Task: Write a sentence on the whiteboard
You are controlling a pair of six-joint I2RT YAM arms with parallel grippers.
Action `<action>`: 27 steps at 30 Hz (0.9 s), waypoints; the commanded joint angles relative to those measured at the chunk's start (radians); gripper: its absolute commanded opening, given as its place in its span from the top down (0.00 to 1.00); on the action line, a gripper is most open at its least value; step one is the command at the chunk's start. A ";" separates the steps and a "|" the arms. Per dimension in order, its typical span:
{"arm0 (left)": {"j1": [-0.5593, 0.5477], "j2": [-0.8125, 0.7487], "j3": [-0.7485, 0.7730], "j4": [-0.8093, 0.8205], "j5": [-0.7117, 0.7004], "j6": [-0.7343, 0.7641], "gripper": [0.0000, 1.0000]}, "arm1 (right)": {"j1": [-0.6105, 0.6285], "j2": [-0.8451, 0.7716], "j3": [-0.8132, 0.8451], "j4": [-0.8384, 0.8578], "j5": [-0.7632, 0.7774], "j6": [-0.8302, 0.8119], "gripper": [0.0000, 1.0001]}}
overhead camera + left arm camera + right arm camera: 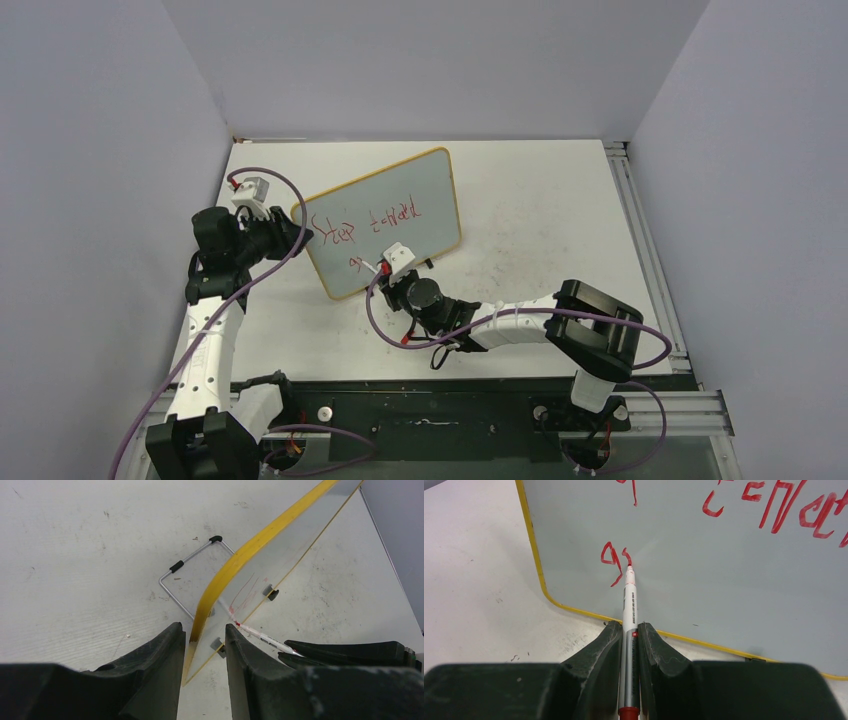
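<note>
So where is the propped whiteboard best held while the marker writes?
The whiteboard by its thin yellow side edge, claw coming edge-on from the left, one finger on each face: the panel is thin, and this leaves its front free for the marker.

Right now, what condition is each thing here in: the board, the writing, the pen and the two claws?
whiteboard: propped up at a tilt, left edge gripped.
sentence: unfinished; one line written, second barely begun.
marker: uncapped, tip touching the board.
left gripper: shut on the whiteboard's edge.
right gripper: shut on the marker.
wire stand: folded out behind the board.
</note>
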 commanded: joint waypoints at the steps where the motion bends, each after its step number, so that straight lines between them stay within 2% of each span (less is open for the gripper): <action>1: 0.006 -0.007 0.008 0.057 0.019 -0.002 0.67 | -0.010 -0.012 0.013 0.047 0.028 0.001 0.95; 27: 0.007 -0.009 0.008 0.057 0.019 -0.002 0.67 | -0.030 -0.055 -0.014 0.093 0.061 -0.002 0.95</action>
